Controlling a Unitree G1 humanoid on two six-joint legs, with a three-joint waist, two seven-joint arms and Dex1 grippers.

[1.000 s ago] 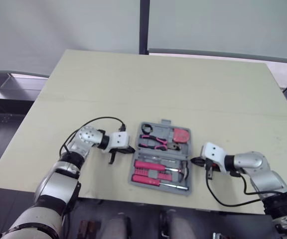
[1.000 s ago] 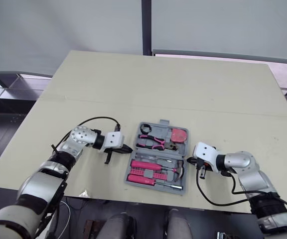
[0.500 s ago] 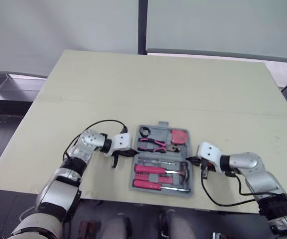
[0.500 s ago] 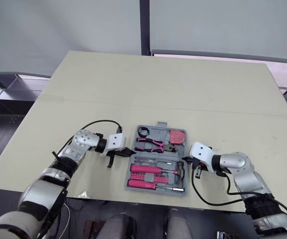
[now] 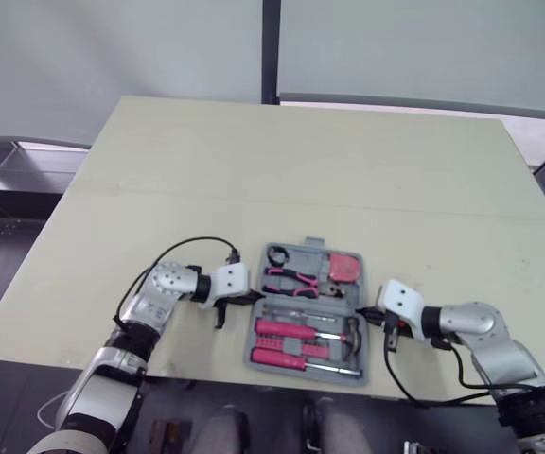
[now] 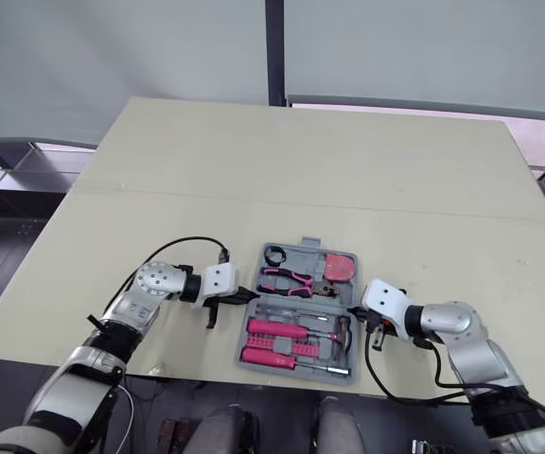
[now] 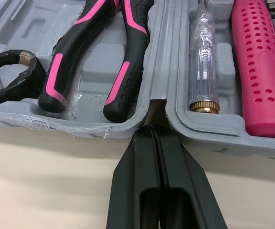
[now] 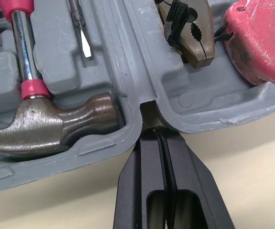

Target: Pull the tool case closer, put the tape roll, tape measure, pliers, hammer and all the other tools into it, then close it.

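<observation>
Pale grey panels with a dark post between them stand behind a beige table (image 5: 301,161). The tool case (image 5: 306,256) lies open and flat at the table's 6 o'clock, close to the near edge.

Its 12 o'clock half holds the black tape roll (image 7: 11,76) at about 10 o'clock, the pink-and-black pliers (image 7: 104,52) in the middle, and the red tape measure (image 8: 259,43) at about 2 o'clock. Its 6 o'clock half holds pink-handled tools (image 5: 287,329) laid across it. The hammer (image 8: 47,129) is at the 3 o'clock end, its steel head seated in the moulded recess. A clear-handled tester screwdriver (image 7: 203,62) lies just beside a perforated pink grip (image 7: 261,71) near the hinge line.

The left gripper (image 7: 152,131) sits at the case's 9 o'clock. Its two black fingers are pressed together with nothing between them, and their tips rest in the notch where the two halves meet. The right gripper (image 8: 157,131) mirrors it at 3 o'clock. Its fingers are likewise closed flat against each other, tips at the hinge notch, between the hammer head and the nose of the pliers.
</observation>
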